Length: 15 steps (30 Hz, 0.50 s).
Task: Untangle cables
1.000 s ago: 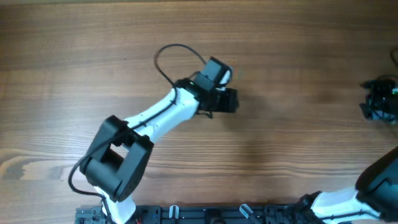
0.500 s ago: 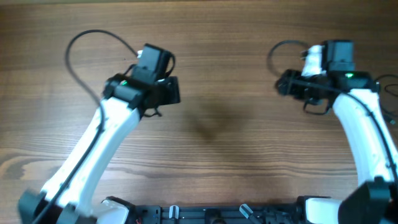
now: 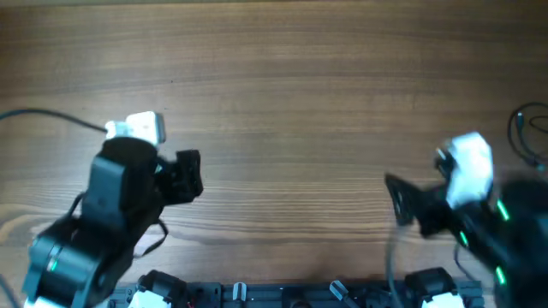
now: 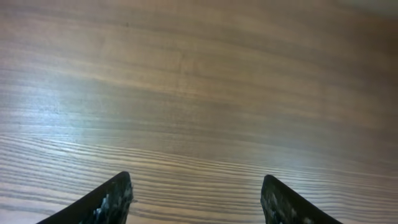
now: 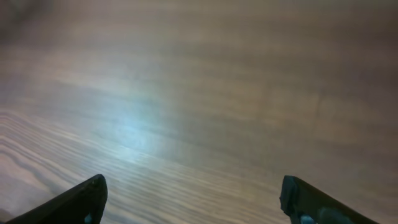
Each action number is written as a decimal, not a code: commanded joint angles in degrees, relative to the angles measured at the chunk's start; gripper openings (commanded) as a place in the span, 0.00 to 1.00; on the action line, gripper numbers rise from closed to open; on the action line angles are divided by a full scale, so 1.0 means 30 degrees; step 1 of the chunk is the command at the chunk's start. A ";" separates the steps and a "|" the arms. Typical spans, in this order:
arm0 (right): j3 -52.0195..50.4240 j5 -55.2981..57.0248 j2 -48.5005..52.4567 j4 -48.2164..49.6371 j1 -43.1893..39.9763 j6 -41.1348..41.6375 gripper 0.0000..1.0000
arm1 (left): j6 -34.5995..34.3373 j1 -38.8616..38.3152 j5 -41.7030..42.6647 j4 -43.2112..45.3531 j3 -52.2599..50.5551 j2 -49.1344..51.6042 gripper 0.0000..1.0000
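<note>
A coil of thin black cable with plugs lies on the wooden table (image 3: 282,103) at the right edge of the overhead view. My left gripper (image 3: 190,175) is high above the table at the left, open and empty. In the left wrist view (image 4: 196,190) its jaws stand wide apart over bare wood. My right gripper (image 3: 401,205) is high above the table at the right, blurred, open and empty. In the right wrist view (image 5: 193,193) only wood lies between its jaws.
The left arm's thick black wire (image 3: 51,117) runs from the left edge to its white wrist camera (image 3: 137,127). A black rail with clips (image 3: 282,295) lines the table's front edge.
Both arms have risen higher above the table, the left one moving to the left, the right one moving in from the right edge. Both grippers stay empty.
</note>
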 commanded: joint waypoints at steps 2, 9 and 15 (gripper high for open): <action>0.0095 0.0466 -0.4379 -0.1049 0.0058 -0.0444 1.00 | -0.0248 0.0087 -0.0321 -0.0634 0.0175 -0.1231 0.69; 0.0095 -0.1137 -0.6535 -0.4612 0.0058 -0.1333 1.00 | -0.0219 0.0087 -0.0328 -0.1435 0.0175 -0.1282 0.69; 0.0095 -0.2594 -0.7461 -0.3206 0.0044 -0.3927 1.00 | 0.0328 0.0087 -0.0335 -0.1690 0.0175 -0.1282 0.70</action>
